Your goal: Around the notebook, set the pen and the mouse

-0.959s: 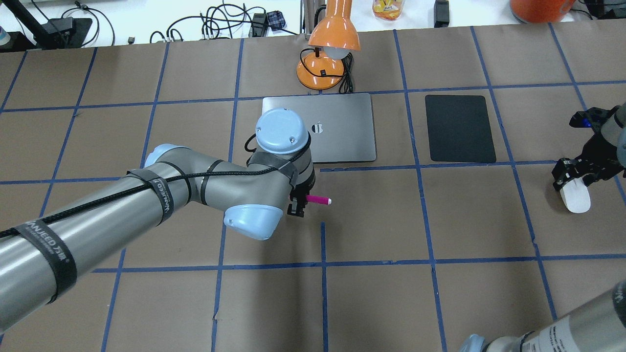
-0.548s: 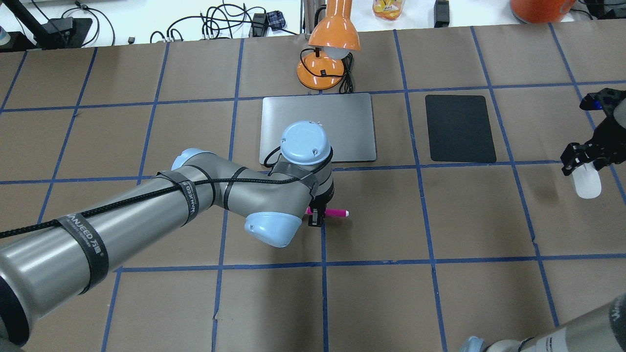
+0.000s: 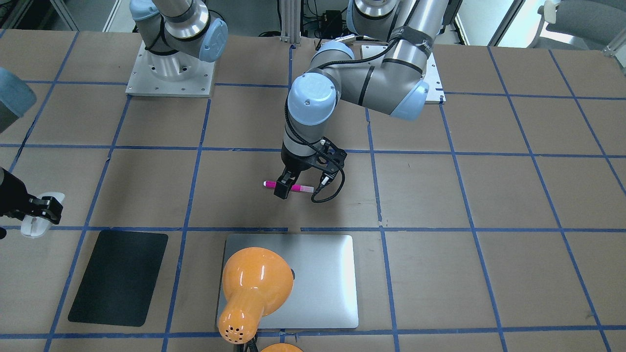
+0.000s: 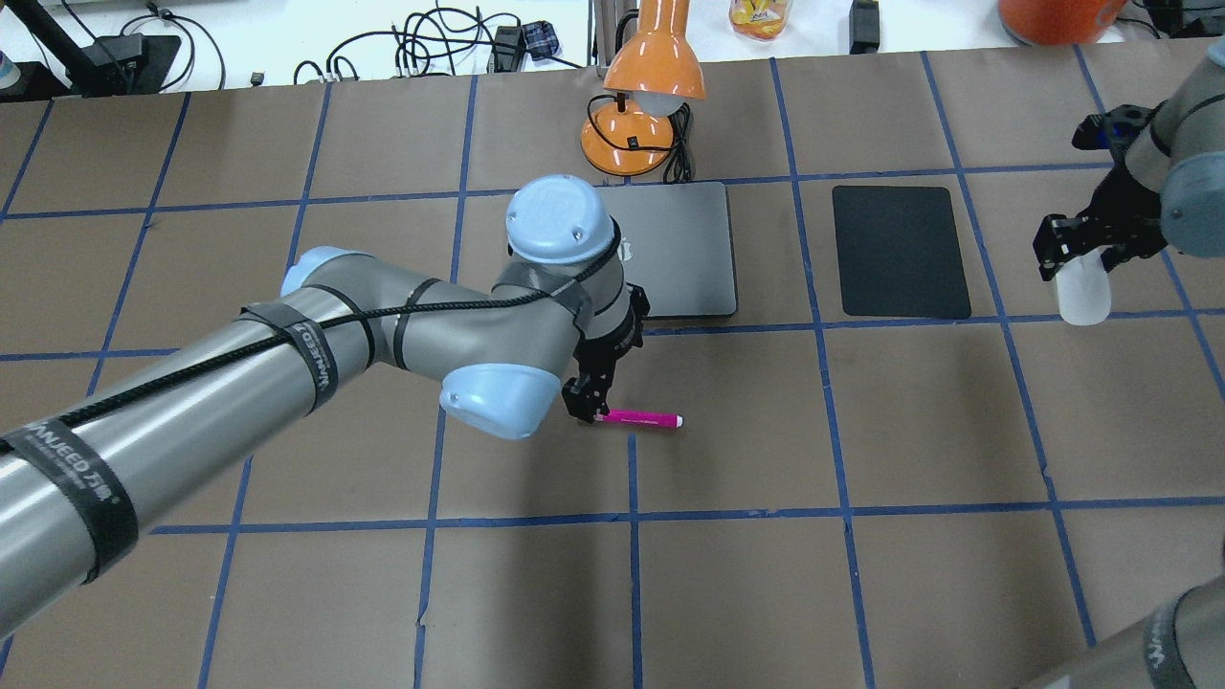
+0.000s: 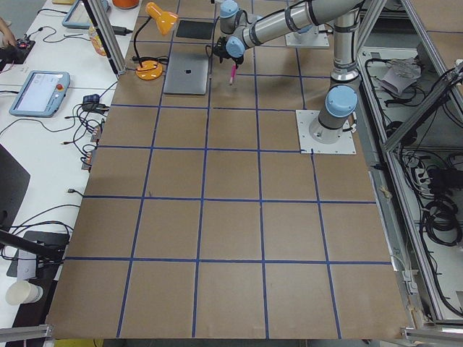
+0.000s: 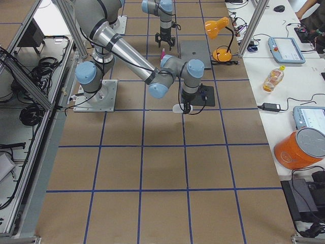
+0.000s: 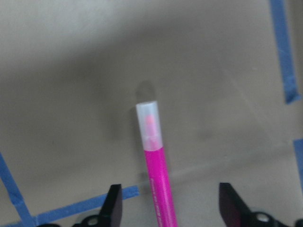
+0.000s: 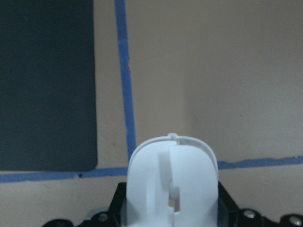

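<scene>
The pink pen (image 4: 639, 419) lies flat on the brown table, on the robot's side of the silver-grey notebook (image 4: 684, 258), its pale cap pointing left. My left gripper (image 4: 585, 406) hovers over the pen's back end and is open; in the left wrist view both fingers (image 7: 113, 208) stand well clear of the pen (image 7: 157, 184). My right gripper (image 4: 1079, 256) is shut on the white mouse (image 4: 1083, 295), holding it just right of the black mat (image 4: 900, 251). The right wrist view shows the mouse (image 8: 173, 179) filling the jaws.
An orange desk lamp (image 4: 641, 96) stands at the notebook's far edge, and its shade overhangs the notebook (image 3: 318, 278) in the front-facing view. Cables and bottles lie beyond the table's far edge. Blue tape lines grid the brown table.
My left gripper opened and rose a little, leaving the pen lying where it was. My right arm carried the mouse away from the robot and leftward, toward the black mat.
</scene>
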{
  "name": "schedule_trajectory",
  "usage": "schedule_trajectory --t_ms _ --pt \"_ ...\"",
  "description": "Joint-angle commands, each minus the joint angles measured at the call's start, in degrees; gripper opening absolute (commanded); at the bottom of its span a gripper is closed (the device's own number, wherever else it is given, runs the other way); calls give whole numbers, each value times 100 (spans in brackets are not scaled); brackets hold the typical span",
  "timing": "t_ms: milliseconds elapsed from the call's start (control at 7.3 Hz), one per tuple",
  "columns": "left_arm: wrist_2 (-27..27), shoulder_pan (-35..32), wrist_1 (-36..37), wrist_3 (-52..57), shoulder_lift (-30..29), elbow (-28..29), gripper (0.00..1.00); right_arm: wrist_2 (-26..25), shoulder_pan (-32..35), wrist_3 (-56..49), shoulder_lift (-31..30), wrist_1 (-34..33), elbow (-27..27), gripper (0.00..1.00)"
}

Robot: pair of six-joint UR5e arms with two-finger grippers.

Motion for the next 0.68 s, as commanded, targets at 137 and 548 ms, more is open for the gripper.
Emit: schedule_trajectory --t_ms 137,548 --pt "-65 823 -2752 4246 930 1409 100 259 782 1111 819 33 -1038 24" --pt "77 1423 -3383 6931 1836 1422 100 295 1188 1658 1208 -55 -1217 24"
